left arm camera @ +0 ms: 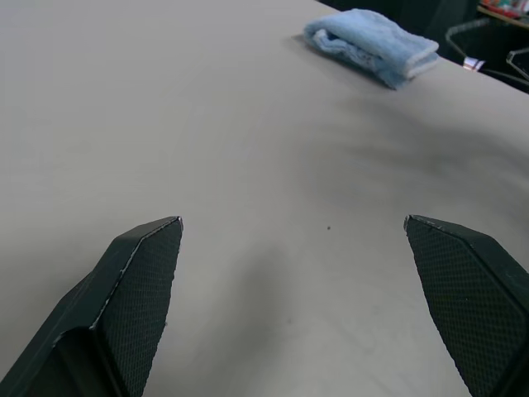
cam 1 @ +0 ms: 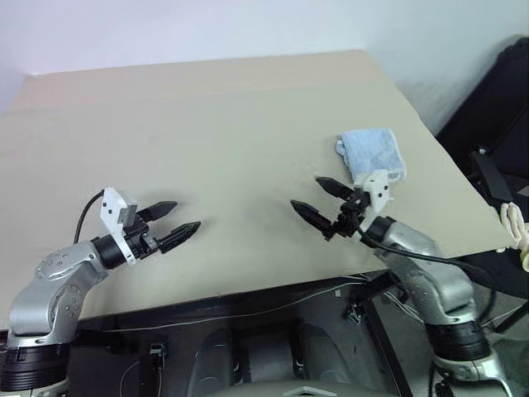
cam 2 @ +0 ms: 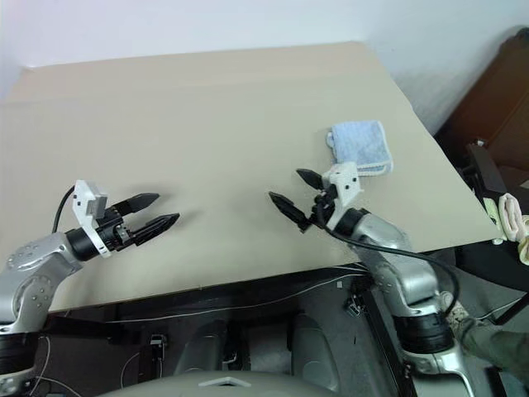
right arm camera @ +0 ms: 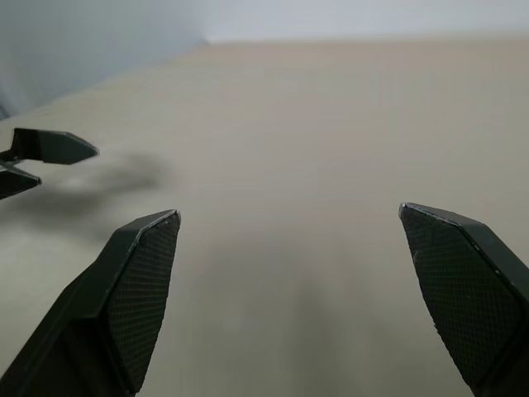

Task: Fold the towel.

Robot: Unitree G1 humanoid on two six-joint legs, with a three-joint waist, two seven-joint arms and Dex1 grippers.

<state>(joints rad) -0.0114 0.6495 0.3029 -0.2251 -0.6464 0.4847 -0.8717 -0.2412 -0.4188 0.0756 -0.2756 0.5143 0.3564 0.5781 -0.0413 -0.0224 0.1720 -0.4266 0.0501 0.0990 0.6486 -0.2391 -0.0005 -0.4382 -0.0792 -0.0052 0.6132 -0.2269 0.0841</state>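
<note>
We find the left gripper (cam 1: 182,219) nearest us, over the near left part of the table (cam 1: 231,124), its fingers spread wide and holding nothing. The right gripper (cam 1: 318,201) hangs over the near right part, jaws likewise wide apart and empty, pointing inward toward the left one. Neither touches the surface, as far as we can tell from the head views.

Beyond the right gripper, near the table's right edge, lies the towel (cam 1: 372,154). It is light blue and already sits as a compact folded bundle, layered edges visible in the left wrist view (left arm camera: 372,45). It is well apart from the left gripper and just behind the right wrist.

Our judgement: the fold appears done and the step in hand is withdrawal, or a final check of the bundle. To do this well, we recommend:

- Keep both grippers raised off the table while moving them, so no finger drags the cloth or the surface.
- Route the right arm clear of the towel, since its wrist is the part closest to the bundle and a brush could undo the layers.
- If a further fold is wanted, approach from the towel's open layered end, both jaws wide, and pinch a single edge rather than the whole stack.

The far half of the table is bare beige board up to the white wall (cam 1: 207,29).
</note>
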